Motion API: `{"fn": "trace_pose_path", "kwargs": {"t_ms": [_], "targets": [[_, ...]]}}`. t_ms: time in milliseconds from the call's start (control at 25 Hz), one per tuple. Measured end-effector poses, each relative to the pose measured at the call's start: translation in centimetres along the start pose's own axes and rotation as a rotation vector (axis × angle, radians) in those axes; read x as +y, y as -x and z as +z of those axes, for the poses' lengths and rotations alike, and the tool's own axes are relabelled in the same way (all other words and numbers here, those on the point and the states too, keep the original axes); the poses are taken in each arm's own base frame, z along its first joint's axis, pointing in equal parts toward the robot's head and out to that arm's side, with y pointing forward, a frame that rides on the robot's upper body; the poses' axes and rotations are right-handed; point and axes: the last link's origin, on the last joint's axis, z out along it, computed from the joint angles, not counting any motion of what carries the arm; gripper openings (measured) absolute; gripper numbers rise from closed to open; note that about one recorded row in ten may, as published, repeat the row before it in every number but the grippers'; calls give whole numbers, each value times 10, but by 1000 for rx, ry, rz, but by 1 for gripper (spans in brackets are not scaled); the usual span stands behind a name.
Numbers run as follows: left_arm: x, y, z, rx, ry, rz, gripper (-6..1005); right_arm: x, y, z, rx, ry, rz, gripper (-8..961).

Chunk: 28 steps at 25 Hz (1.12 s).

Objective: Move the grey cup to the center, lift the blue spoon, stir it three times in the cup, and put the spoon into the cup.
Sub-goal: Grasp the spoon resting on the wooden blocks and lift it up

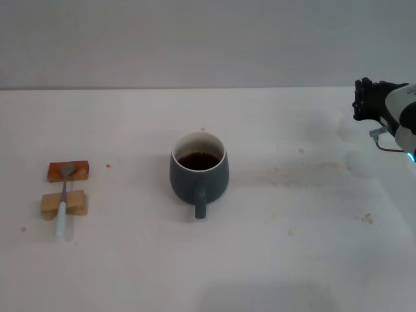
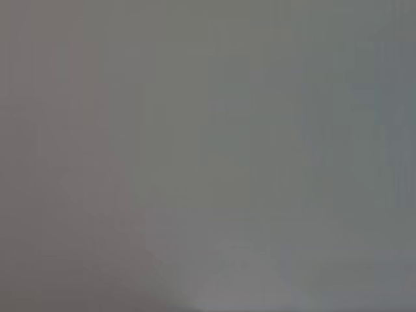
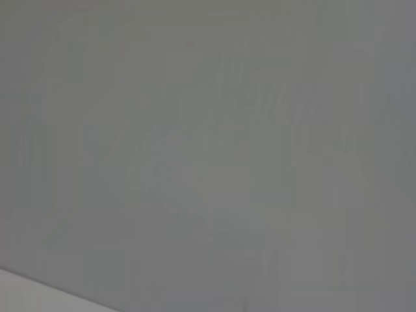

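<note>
Right claw (image 1: 364,101) raised at far right edge of counter (image 1: 292,260), well apart from all items; finger opening cannot be told; nothing held. Left claw out of view. Grey cup (image 1: 199,170) upright at counter centre, dark liquid inside. Blue spoon (image 1: 63,201) at left, resting across two wooden blocks (image 1: 65,188).

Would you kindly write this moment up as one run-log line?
grey cup: mid-table, upright, dark liquid inside | blue spoon: lying across two wooden blocks, robot's left | right gripper: raised at right edge, holding nothing | left gripper: unseen
</note>
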Motion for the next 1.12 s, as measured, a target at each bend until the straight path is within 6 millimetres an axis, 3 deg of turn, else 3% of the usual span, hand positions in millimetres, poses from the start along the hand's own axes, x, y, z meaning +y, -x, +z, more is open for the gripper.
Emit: {"fn": "trace_pose_path", "kwargs": {"t_ms": [160,360,560,800,960,1120], "targets": [[6,3,4,-4,-33,81,536,-2,2,0,-8,-1,0,69],[0,6,5,-3,-47,-37,536,-2,2,0,-7,-2,-1,69],[15,7,2,33,-128,90,535,-3,2,0,-6,-3,-1,69],[23,9,-10,134,-205,94,534,-3,2,0,-5,-3,-1,69],[23,12,-21,228,-207,3,534,-3,0,-1,-3,-4,1,69],[22,11,-29,333,-61,-156,533,-3,-1,-2,-2,-5,4,69]]}}
